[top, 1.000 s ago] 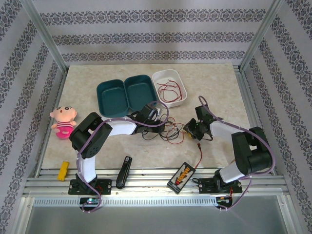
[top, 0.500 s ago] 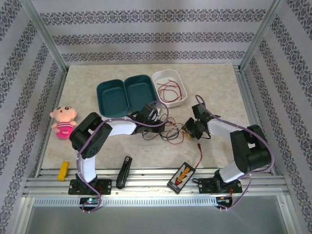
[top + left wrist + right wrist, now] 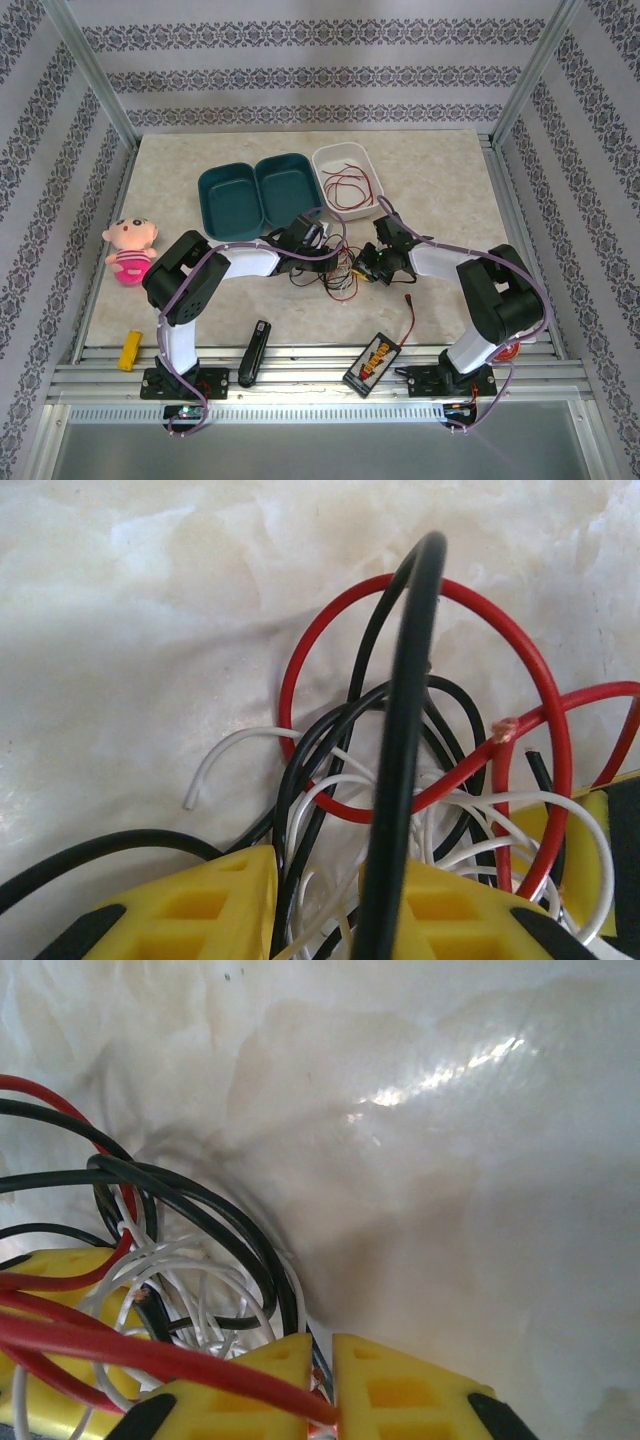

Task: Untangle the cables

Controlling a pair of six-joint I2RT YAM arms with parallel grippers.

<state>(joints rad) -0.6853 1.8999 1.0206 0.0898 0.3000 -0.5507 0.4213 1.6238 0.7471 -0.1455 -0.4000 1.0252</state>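
Observation:
The red, black and white cables [image 3: 338, 270] lie in one tangle at the middle of the table. In the left wrist view a red loop [image 3: 540, 680] crosses black strands [image 3: 300, 770] and white strands [image 3: 215, 760]. My left gripper [image 3: 318, 246] [image 3: 335, 865] sits at the tangle's left side with its jaws apart, and black and white strands run through the gap. My right gripper [image 3: 368, 262] [image 3: 335, 1360] presses in from the right, shut on a red cable [image 3: 100, 1345] that ends between its fingertips. Beside it lie black loops [image 3: 200, 1200] and white loops [image 3: 170, 1260].
A white tray [image 3: 335, 153] holding a loose red wire [image 3: 350, 188] stands behind the tangle, with an open teal case [image 3: 255, 195] to its left. A black-and-yellow box [image 3: 372, 360] with its red lead [image 3: 412, 315], a black bar [image 3: 253, 352], a yellow piece [image 3: 129, 350] and a doll [image 3: 130, 250] lie nearer the front and left.
My right gripper has slid left across the table into the right side of the tangle. The left arm has stayed where it was.

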